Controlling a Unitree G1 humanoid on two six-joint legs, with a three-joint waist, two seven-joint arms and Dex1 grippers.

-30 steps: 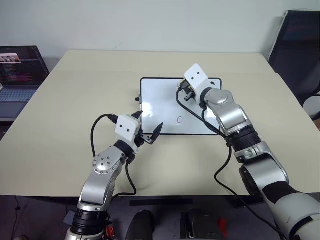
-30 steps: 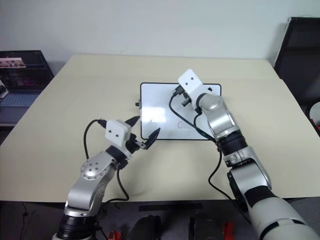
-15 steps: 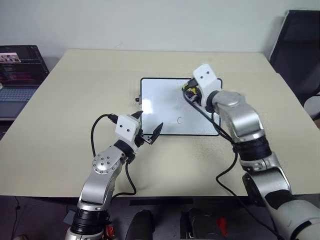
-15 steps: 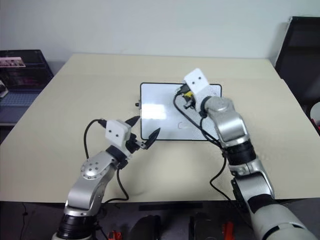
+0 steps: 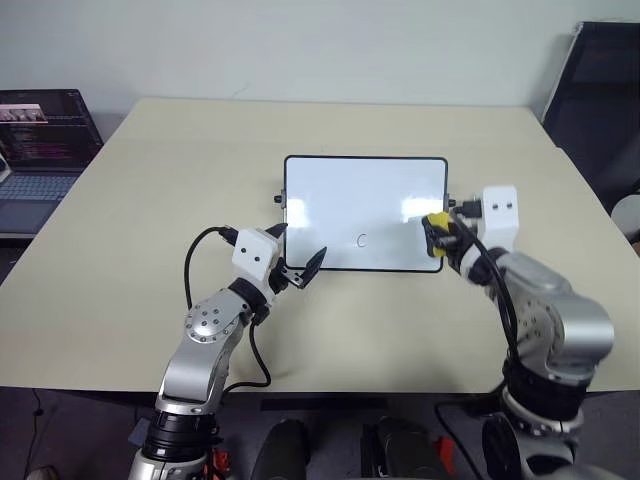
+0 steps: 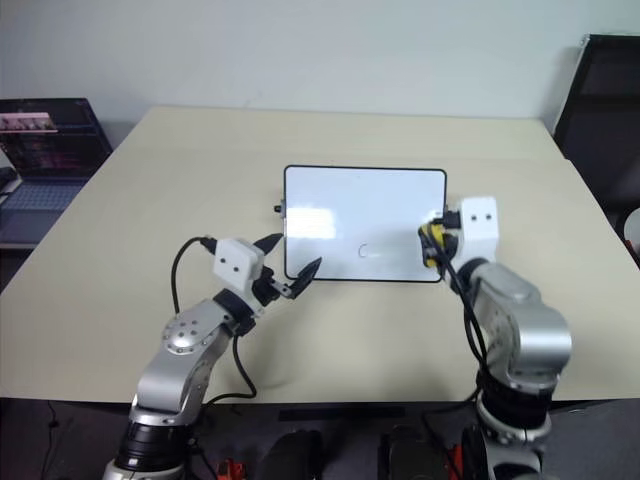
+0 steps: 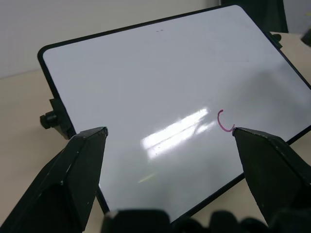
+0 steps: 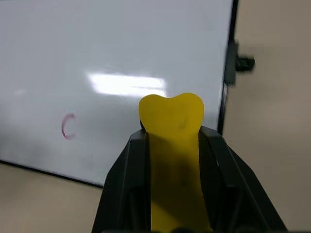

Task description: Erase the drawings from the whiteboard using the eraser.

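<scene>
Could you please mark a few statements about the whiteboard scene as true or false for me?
1. The right gripper is shut on the eraser. True.
2. Three letters remain on the whiteboard. False: a single letter C is visible.
3. The left gripper is open and holds nothing. True.
4. The eraser is pressed onto the C. False: it is held off by the board's right edge, apart from the C.
5. A laptop stands to the robot's left beyond the table. True.
</scene>
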